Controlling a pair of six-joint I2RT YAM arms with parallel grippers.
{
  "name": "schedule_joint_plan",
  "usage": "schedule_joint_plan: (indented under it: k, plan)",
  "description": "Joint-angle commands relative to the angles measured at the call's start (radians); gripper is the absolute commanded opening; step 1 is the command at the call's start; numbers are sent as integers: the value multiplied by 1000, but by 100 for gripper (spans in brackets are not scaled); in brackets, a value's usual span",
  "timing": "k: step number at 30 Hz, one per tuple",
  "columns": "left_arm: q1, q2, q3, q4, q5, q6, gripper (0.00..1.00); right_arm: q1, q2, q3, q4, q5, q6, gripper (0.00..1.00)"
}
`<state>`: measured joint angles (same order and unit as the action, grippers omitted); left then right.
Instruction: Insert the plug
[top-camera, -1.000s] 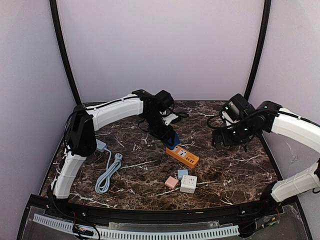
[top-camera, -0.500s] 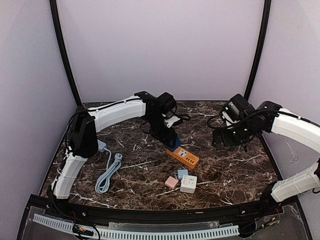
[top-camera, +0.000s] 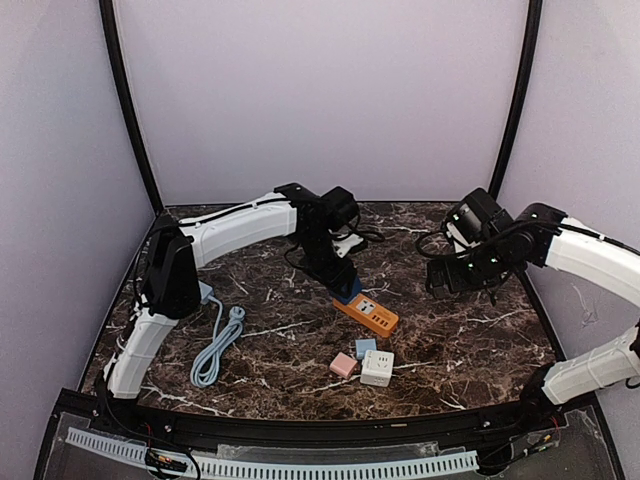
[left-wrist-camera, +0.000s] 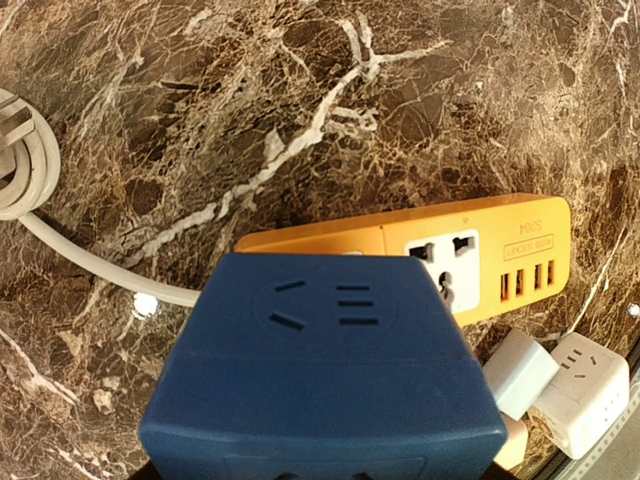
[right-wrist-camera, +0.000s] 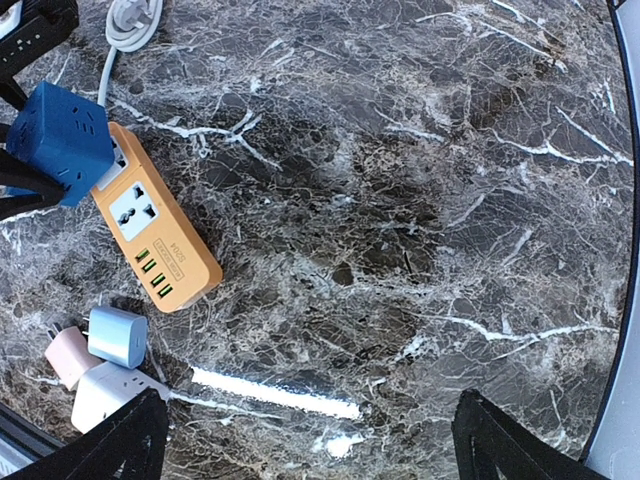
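A dark blue cube plug (left-wrist-camera: 330, 370) fills the lower left wrist view, held in my left gripper (top-camera: 343, 277), which is shut on its sides. The cube (top-camera: 347, 284) stands over the back end of the orange power strip (top-camera: 366, 313), hiding that end. One white socket (left-wrist-camera: 445, 262) and the USB ports of the strip (left-wrist-camera: 520, 250) show beyond it. Whether its prongs touch the strip cannot be seen. From the right wrist view the cube (right-wrist-camera: 60, 140) overlaps the strip's (right-wrist-camera: 155, 240) left end. My right gripper (right-wrist-camera: 305, 450) hangs open over bare marble to the right.
A pink plug (top-camera: 343, 365), a pale blue plug (top-camera: 366, 348) and a white cube adapter (top-camera: 377, 367) lie just in front of the strip. A light blue cable (top-camera: 215, 345) lies at the left. The strip's white cord (left-wrist-camera: 20, 160) is coiled behind it.
My left arm's wrist has shifted slightly to the right while the blue cube stays over the strip's end. The right arm has barely moved.
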<state>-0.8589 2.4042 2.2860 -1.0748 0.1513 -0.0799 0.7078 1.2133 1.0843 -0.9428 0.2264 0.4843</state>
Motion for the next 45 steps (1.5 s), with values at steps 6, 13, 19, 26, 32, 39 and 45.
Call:
schedule_joint_plan:
  k: [6, 13, 19, 26, 32, 39, 45]
  plan:
    - [-35, 31, 44, -76, -52, -22, 1, -1, -9, -23, 14, 9, 1, 99]
    - [-41, 86, 122, -90, -71, -56, 1, -1, -8, -26, 18, -5, -4, 99]
    - [-67, 114, 132, -114, -99, -65, 1, -2, -6, -28, 20, -4, -7, 99]
    - [-75, 100, 113, -249, -132, 2, 1, -1, -10, -30, 19, -2, -7, 99]
    - [-75, 22, -18, -294, -138, -7, 1, -1, -4, -33, 26, -5, -9, 98]
    - [-78, -21, -69, -325, -126, -20, 1, -1, 28, -26, 36, -25, -17, 99]
    - [-78, -24, -108, -300, -125, -14, 1, 0, 35, -27, 40, -29, -19, 98]
